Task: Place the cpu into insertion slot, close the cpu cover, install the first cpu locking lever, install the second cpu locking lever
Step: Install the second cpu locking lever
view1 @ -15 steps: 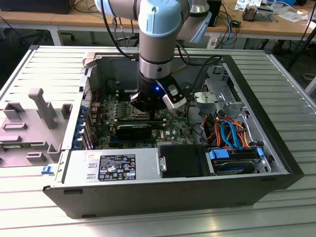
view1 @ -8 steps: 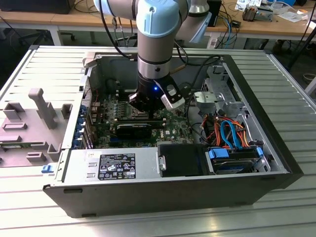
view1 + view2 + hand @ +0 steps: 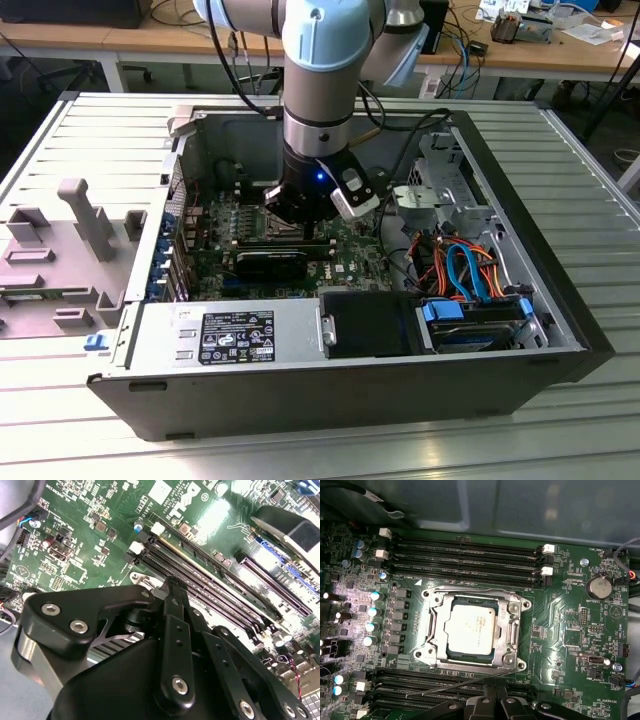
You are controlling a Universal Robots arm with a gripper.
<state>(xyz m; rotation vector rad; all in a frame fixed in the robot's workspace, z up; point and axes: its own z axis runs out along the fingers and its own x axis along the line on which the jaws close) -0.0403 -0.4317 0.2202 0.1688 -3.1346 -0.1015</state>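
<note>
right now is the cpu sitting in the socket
Yes, in the first wrist view the cpu lies flat in the socket, framed by the cover.

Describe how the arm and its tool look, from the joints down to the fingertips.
In the exterior view, the arm has a pale blue joint cap above a silver-grey cylindrical wrist, with black cables alongside. Below sits a black tool body showing a small blue light and a white camera block. In the second wrist view, the tool has matte black linkage bars with silver screws.

Exterior view high over case; both wrist views close above motherboard (image 3: 560, 620)
</note>
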